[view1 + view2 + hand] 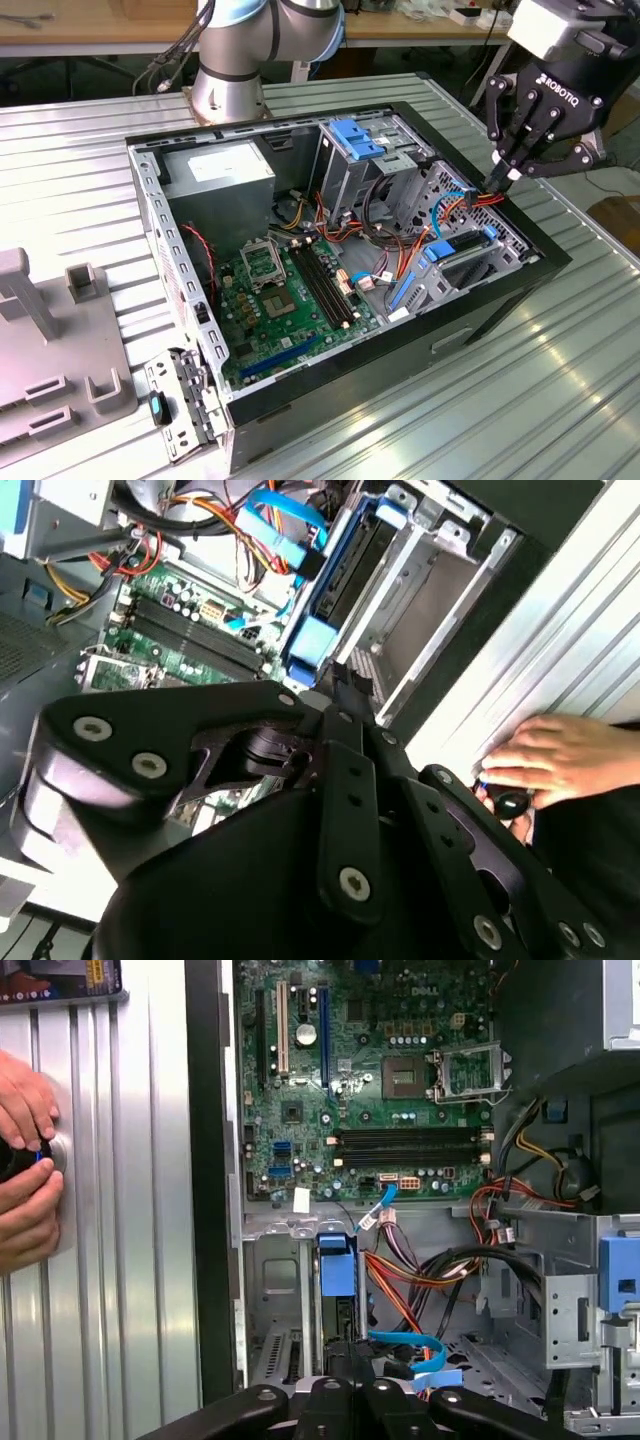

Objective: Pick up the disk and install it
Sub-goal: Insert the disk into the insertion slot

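Observation:
The disk (462, 255) sits on edge in the drive bay at the front of the open computer case, on the exterior view's right. It has a dark body in a bright blue carrier frame. Both wrist views show the disk (338, 1268) (312, 642) by its blue end tab. My gripper (503, 180) hovers just above the case's upper edge, over the orange cables and a little beyond the disk. Its fingertips are together with nothing between them. In the wrist views the gripper (345, 680) (345, 1392) points at the disk's blue tab, apart from it.
A grey drive cage with a blue latch (355, 135) stands at the back of the case. The motherboard (290, 290) lies on the floor and the power supply (220, 170) at the far left. A person's hands (25, 1160) rest on the ribbed table beside the case. A grey fixture (50, 350) stands left.

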`<state>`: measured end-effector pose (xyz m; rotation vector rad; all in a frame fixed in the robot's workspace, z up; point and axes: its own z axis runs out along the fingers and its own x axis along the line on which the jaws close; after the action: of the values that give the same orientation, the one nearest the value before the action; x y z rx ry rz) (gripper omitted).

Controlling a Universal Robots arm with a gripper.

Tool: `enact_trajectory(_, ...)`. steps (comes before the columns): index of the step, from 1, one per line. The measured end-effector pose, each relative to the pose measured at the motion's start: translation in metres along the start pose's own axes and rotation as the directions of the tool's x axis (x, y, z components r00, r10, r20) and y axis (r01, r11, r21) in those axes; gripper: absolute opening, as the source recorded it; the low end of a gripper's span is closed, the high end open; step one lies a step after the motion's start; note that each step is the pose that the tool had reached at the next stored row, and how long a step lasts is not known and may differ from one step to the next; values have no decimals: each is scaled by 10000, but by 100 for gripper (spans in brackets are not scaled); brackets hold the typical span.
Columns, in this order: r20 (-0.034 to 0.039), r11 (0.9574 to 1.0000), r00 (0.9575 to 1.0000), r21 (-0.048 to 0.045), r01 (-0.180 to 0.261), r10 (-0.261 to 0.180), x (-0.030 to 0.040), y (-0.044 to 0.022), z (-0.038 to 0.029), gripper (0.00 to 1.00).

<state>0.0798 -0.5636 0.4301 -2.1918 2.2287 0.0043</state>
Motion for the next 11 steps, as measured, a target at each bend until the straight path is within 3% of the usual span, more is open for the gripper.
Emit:
enact_trajectory(5, 2, 9996, 9996, -4, 272, -272, 0, -163, 196, 11)
enact_trajectory(7, 3, 9995, 9995, -3, 306, -306, -1, -196, 236, 11)
enact_trajectory(11, 3, 9995, 9995, -4, 313, -313, 0, -196, 239, 11)
